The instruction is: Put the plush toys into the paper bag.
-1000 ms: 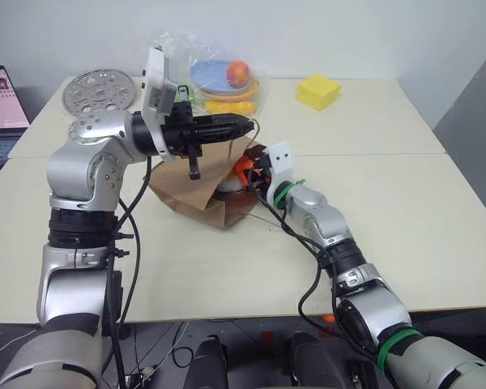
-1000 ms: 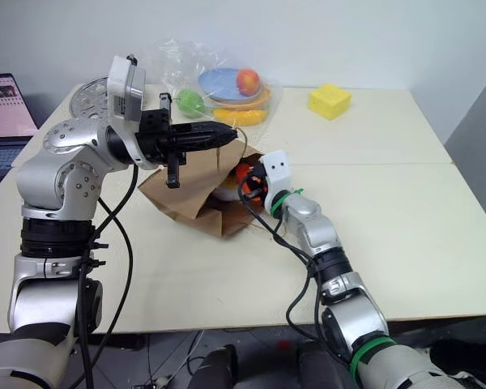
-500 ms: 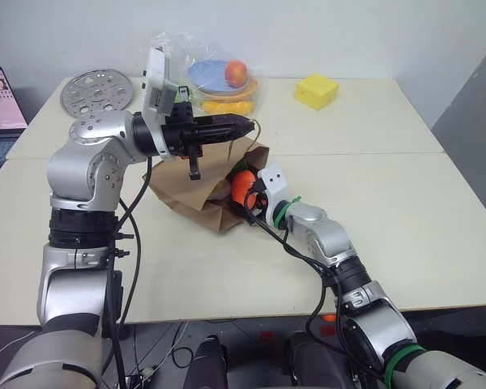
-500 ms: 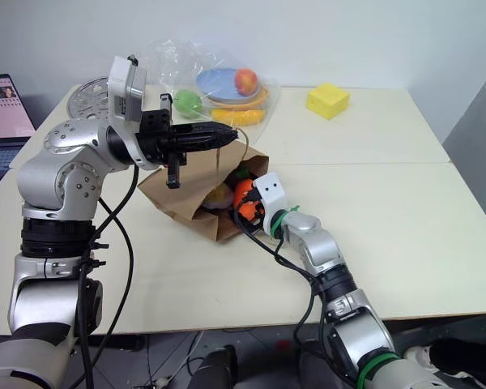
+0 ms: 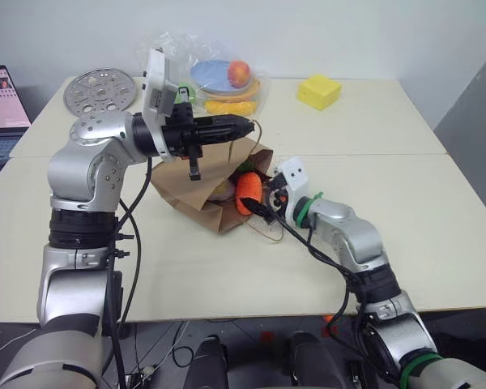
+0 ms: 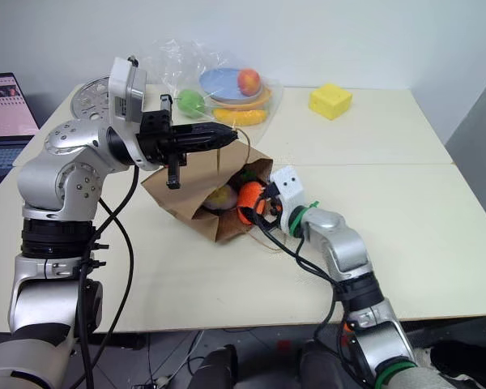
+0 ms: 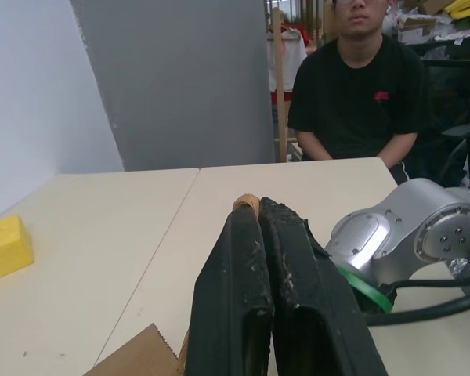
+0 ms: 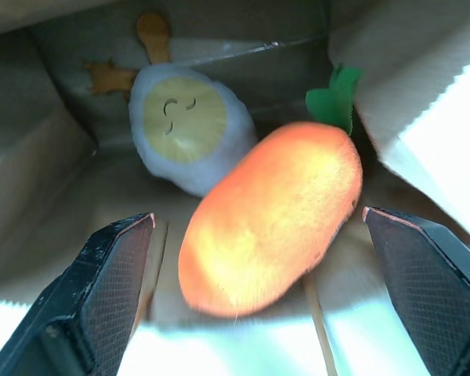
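two small plush toys lie in the mouth of the plain brown kraft paper bag [image 5: 196, 193], which rests on its side on the pale table [image 5: 389, 235] with its opening turned toward the right arm. the orange plush carrot with a green top [image 8: 272, 213] sits at the very lip of the opening, its green end pointing deeper in, and the white oval plush egg with a yellow yolk [image 8: 185, 125] lies further inside, just behind and beside the carrot.

the right gripper [image 8: 258, 313] sits right at the bag's mouth with its two black fingers spread wide apart, one on each side of the carrot and holding nothing.

the left gripper [image 5: 241, 126] is held level above the bag, its two black fingers pressed tightly together on the thin twisted paper handle [image 7: 246, 204], whose tan end pokes out past the fingertips, holding the upper edge of the bag up.

at the far side of the table a clear crinkly plastic bag of plastic fruit on a blue plate [image 5: 220, 77] lies behind the paper bag, a yellow sponge block [image 5: 318, 91] sits well apart to the right, and a round perforated metal disc [image 5: 99, 90] lies to the left. a person in a black shirt [image 7: 360, 98] sits beyond the table's right edge.
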Controlling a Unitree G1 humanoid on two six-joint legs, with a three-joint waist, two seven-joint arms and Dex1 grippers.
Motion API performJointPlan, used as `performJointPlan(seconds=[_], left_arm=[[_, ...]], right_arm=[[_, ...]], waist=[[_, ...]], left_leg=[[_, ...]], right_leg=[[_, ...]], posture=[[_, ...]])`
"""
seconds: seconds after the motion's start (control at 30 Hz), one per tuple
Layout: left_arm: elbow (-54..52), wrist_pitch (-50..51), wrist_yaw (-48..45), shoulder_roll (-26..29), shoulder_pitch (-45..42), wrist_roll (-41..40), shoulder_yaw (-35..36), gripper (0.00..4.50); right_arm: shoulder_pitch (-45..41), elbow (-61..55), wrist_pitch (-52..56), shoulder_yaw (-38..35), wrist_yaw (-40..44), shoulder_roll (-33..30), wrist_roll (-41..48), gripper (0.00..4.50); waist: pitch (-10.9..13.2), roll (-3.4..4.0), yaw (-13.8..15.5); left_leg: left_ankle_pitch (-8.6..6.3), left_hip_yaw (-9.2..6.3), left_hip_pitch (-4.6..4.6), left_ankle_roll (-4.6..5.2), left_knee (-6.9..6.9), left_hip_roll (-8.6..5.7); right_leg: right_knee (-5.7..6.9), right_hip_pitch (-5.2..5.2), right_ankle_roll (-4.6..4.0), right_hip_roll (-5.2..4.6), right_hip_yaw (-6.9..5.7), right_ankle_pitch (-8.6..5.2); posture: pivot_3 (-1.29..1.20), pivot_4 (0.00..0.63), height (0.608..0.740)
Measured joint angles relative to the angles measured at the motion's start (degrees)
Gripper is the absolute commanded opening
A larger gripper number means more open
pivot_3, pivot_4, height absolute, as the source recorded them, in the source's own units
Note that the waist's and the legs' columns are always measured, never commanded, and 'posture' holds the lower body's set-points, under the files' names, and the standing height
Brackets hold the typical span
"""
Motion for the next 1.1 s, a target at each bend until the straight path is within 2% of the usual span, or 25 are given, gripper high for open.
performJointPlan(seconds=[0.27, 0.4, 0.5, 0.7, 0.83, 1.1], left_arm=[[0.0, -0.4, 0.0, 0.1, 0.1, 0.0, -0.1, 0.00], [0.0, -0.5, 0.0, 0.1, 0.3, 0.0, -0.2, 0.00], [0.1, -0.6, -0.1, 0.0, 0.3, 0.0, -0.2, 0.00], [0.1, -0.7, -0.1, 0.1, 0.3, 0.0, -0.2, 0.00], [0.1, -0.7, 0.0, 0.2, 0.3, 0.0, -0.2, 0.00], [-0.3, -0.7, 0.5, 0.2, 0.7, 0.0, -0.2, 0.00]], right_arm=[[6.3, -17.2, 9.4, -2.1, 2.3, -7.6, 6.4, 4.48], [10.8, -22.6, 10.5, 2.9, 4.7, -12.0, 6.7, 4.48], [12.1, -22.2, 9.9, 7.9, 5.1, -13.4, 5.6, 4.48], [11.6, -14.2, -0.3, 13.9, 5.0, -14.3, -2.0, 4.48], [11.6, -11.1, -4.4, 14.6, 5.6, -14.5, -3.9, 3.56], [11.1, -8.0, -6.8, 12.1, 3.6, -12.6, -5.5, 0.57]], waist=[[0.0, 0.00, 0.1], [0.0, 0.00, 0.1], [0.0, -0.01, -0.1], [0.0, -0.02, 0.1], [0.0, -0.02, 0.1], [0.0, -0.02, 0.1]], left_leg=[[-0.01, 0.00, -0.02, 0.00, -0.01, 0.00], [0.00, 0.02, 0.00, 0.00, 0.02, 0.00], [0.00, 0.04, 0.02, 0.01, 0.03, 0.00], [0.00, 0.04, 0.01, 0.00, 0.08, 0.00], [0.00, 0.03, 0.01, 0.00, 0.07, 0.00], [0.00, 0.02, 0.01, 0.00, 0.07, 0.00]], right_leg=[[-0.02, 0.00, 0.01, 0.00, 0.00, -0.01], [-0.03, 0.01, 0.05, 0.00, 0.02, -0.03], [-0.03, 0.00, 0.10, 0.00, 0.05, -0.06], [-0.05, 0.03, 0.09, 0.00, 0.04, -0.05], [-0.04, 0.03, 0.07, 0.00, 0.03, -0.04], [-0.03, 0.03, 0.06, 0.00, 0.03, -0.03]], posture=[[0.00, 0.150, 0.740], [0.00, 0.150, 0.740], [0.00, 0.150, 0.740], [0.00, 0.150, 0.740], [0.00, 0.150, 0.740], [0.00, 0.150, 0.740]])
